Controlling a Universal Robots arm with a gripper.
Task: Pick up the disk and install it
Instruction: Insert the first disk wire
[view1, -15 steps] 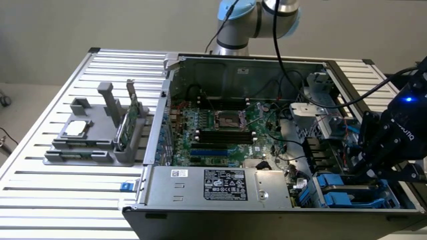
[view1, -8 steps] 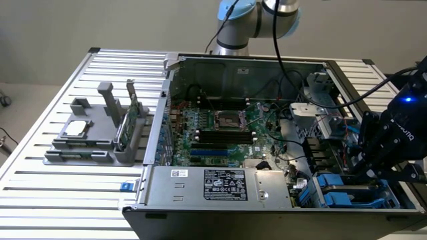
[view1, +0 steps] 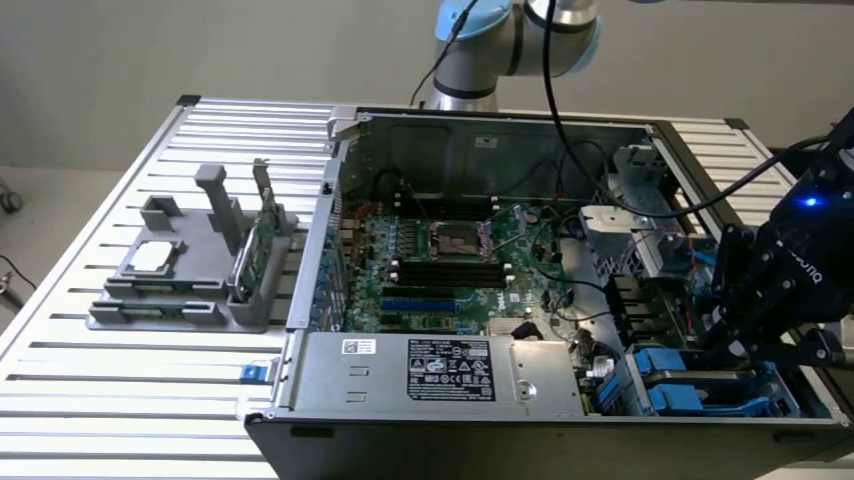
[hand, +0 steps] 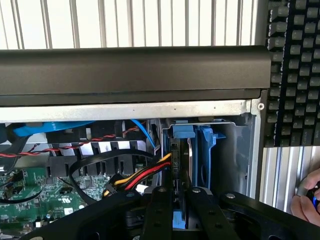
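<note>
**One disk, edge-on in the drive bay, gripper on it**

Scene: an open computer case (view1: 467, 150) lies on a slatted metal table (view1: 107, 400). The single gripper (view1: 731, 352) hangs over the case's front corner on the exterior view's right, beside the blue drive caddies (view1: 674, 385).

Key relation: in the wrist view the disk (hand: 189, 161) stands on edge directly ahead of the gripper (hand: 179, 194), running straight away from it. Its long axis lines up with the gripper's reach, pointing into the grey metal bay (hand: 230, 150). Blue rails (hand: 207, 142) flank the disk on both sides. The far end sits close to the case's black wall (hand: 130, 70); I cannot tell whether it is fully seated.

Gripper state: the two fingers (hand: 159, 212) are drawn close together, one on each flat face of the disk's near end. A blue piece shows between them. I judge them clamped on the disk, though the contact faces themselves are hidden.

Nearby: a yellow, red and black cable bundle (hand: 145, 175) runs just beside the disk. A twisted red and black pair (hand: 75, 147) crosses above the motherboard (view1: 441, 260). A grey parts holder (view1: 187, 270) sits near the table's edge on the exterior view's left, well apart from the gripper. A keyboard (hand: 292, 70) lies outside the case, and a person's hand (hand: 306, 202) is near it.

Writing: the power supply (view1: 427, 370) carries a black label with white print and a small white sticker, both too small to read. White lettering runs along the gripper body; I cannot read it with confidence.
</note>
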